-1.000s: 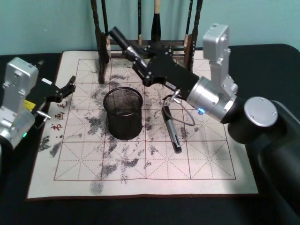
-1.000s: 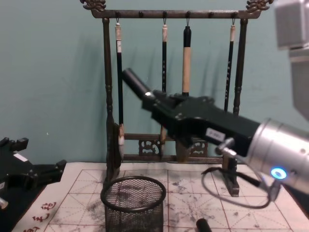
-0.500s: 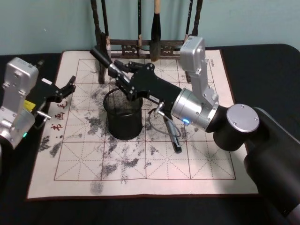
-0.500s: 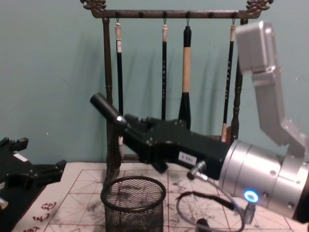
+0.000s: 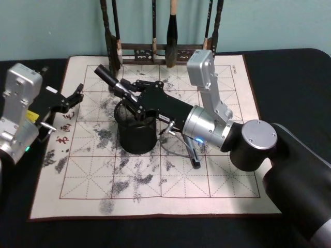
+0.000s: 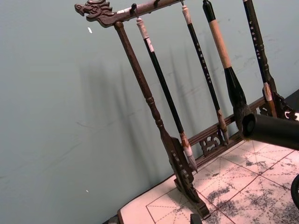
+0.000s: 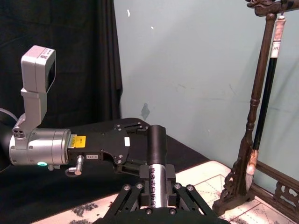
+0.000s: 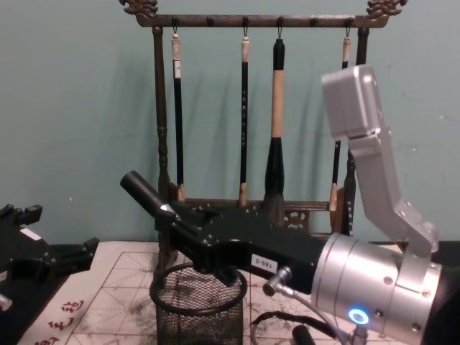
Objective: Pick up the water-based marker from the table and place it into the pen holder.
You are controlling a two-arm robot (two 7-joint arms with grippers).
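My right gripper [image 5: 125,92] is shut on the water-based marker [image 5: 107,76], a black barrel with a silver band. The marker sticks out past the fingers, tilted up and to the left. Gripper and marker hang just over the back rim of the pen holder [image 5: 135,139], a black mesh cup on the white mat [image 5: 207,186]. From the chest, the marker [image 8: 140,191] slants above the pen holder [image 8: 198,310], with the right gripper [image 8: 172,217] over its rim. In the right wrist view the marker [image 7: 156,154] sits between the right gripper's [image 7: 156,189] fingers. My left gripper [image 5: 76,97] rests open at the mat's left edge.
A tall dark wooden brush rack [image 5: 155,50] with hanging brushes [image 8: 277,93] stands at the back of the mat. Another black pen [image 5: 193,154] lies on the mat right of the holder, under my right arm. The dark table [image 5: 289,72] surrounds the mat.
My right gripper has carried the marker left and down, from in front of the brush rack to just above the pen holder. The left arm has stayed put.
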